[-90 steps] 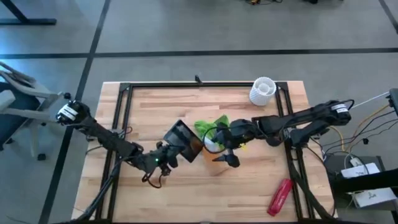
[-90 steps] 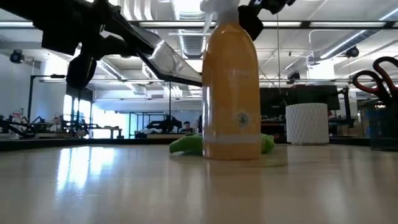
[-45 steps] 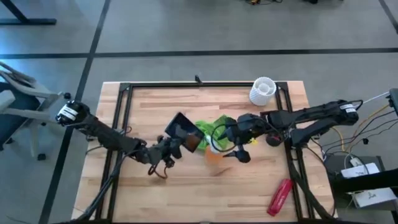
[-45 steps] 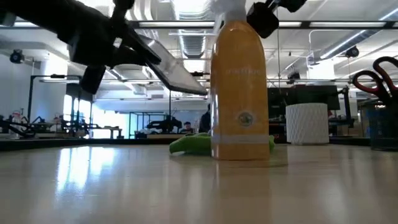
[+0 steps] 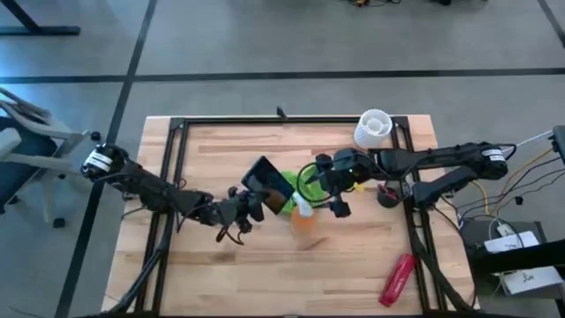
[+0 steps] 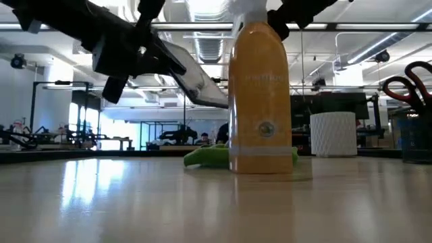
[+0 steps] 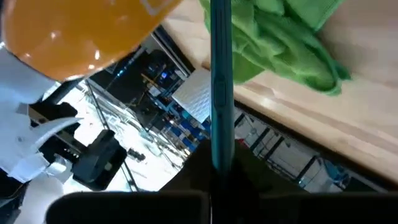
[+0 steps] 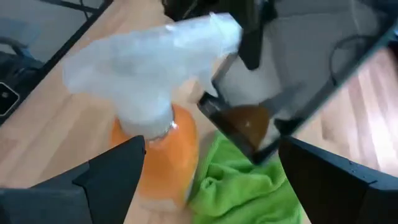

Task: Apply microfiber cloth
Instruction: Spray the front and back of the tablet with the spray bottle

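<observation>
Near the table's centre, slightly toward the far edge, lies the microfiber cloth: lime-green, crumpled, resting flat on the wood. It is just beyond the orange spray bottle and partly hidden behind that bottle in the low view.

Orange spray bottle: upright on the table, white trigger head on top, directly nearer than the cloth and touching or almost touching its edge.

Dark flat rectangular device: held tilted above the table, just left of the cloth and the bottle's head. In the low view it shows as a slanted panel in the air, sloping down toward the bottle.

Left end effector: reaches in from the left, closed on the near-left edge of the device, gripping it. The left wrist view shows the device edge-on, clamped between the fingers, with the cloth on the wood beyond it.

Right end effector: reaches in from the right and hovers above the cloth's right side, beside the bottle's head. Its fingers stand wide apart in the right wrist view, holding nothing, with bottle, cloth and device between and beyond them.

White ribbed cup: upright at the far right of the table, well apart from the cloth.

Red object: lying at the near right corner.
</observation>
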Motion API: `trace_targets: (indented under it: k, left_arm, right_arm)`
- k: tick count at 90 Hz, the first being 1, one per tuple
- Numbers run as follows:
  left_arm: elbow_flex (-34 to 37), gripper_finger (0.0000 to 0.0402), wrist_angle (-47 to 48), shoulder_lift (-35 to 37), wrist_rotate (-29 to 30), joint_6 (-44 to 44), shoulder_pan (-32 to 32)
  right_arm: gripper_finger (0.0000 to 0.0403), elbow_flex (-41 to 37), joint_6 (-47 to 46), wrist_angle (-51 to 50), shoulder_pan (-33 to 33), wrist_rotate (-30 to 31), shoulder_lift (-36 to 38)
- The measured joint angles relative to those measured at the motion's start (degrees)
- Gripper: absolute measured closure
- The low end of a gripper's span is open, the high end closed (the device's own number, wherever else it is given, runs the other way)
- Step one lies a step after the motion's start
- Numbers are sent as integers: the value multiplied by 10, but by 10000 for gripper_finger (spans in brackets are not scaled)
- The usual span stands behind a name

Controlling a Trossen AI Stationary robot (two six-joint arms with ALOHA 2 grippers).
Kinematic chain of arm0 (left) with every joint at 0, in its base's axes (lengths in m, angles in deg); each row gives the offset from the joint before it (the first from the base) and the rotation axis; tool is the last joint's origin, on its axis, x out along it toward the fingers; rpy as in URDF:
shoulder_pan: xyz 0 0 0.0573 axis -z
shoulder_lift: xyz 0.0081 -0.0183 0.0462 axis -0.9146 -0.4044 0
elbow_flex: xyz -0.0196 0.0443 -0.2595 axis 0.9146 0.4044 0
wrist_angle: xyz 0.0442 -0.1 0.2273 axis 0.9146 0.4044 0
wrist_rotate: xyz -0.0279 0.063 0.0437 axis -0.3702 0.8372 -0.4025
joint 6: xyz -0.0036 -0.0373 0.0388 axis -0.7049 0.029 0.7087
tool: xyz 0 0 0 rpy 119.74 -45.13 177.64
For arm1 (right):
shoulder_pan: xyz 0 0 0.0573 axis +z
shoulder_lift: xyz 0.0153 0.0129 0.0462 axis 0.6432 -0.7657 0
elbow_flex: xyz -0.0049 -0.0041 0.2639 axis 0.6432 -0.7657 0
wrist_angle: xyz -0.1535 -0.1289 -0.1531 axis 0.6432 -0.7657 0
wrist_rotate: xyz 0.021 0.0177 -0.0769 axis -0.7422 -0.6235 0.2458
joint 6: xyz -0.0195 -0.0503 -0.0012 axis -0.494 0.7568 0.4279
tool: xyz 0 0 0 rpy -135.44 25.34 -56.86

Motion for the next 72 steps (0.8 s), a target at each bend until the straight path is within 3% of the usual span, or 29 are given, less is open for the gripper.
trace_targets:
  k: [15, 72]
  left_arm:
    - [-13, 394, 40, -1, 0, 23, -20]
    - [-29, 394, 51, 0, -15, 62, -44]
  right_arm:
    - [53, 0, 34, 23, -1, -71, -8]
    - [52, 0, 41, 115, -17, -100, -52]
